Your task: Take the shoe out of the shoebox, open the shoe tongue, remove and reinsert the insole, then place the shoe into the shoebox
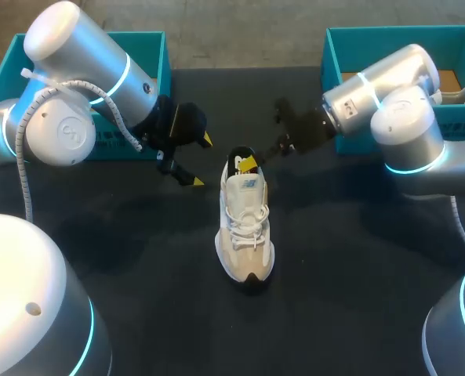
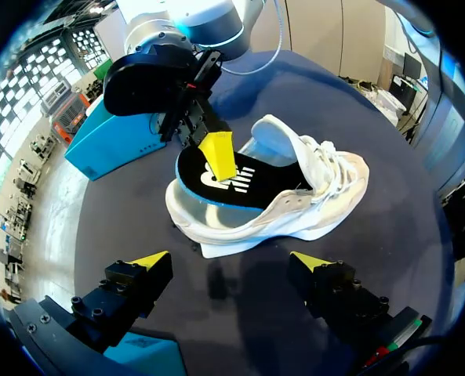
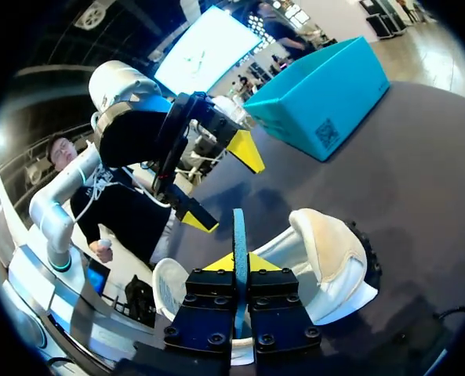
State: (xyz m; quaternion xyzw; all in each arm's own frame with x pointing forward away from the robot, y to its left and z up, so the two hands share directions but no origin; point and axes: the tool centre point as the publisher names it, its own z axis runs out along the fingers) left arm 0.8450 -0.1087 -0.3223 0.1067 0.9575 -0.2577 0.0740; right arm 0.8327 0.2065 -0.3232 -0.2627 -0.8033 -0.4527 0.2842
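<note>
Clearly, the biggest thing is the black table, and both arms come over it from the two sides. The left arm covers a part of the left shoebox. The right arm lies in front of the right shoebox. Both boxes are teal and stand at the far edge, well apart from each other.

Between them, in the middle of the table, the white shoe stands on its sole, outside of both boxes. Its toe points to the near edge and its heel to the far side.

The black insole with a blue edge is only partly in the shoe: the heel end is raised out of the opening, while the front end is inside, under the laces.

The right gripper is closed on the raised heel end of the insole, with one yellow fingertip flat against each face.

The left gripper hangs just beside the heel of the shoe. Its fingers are spread wide and hold nothing; they do not touch the shoe.
</note>
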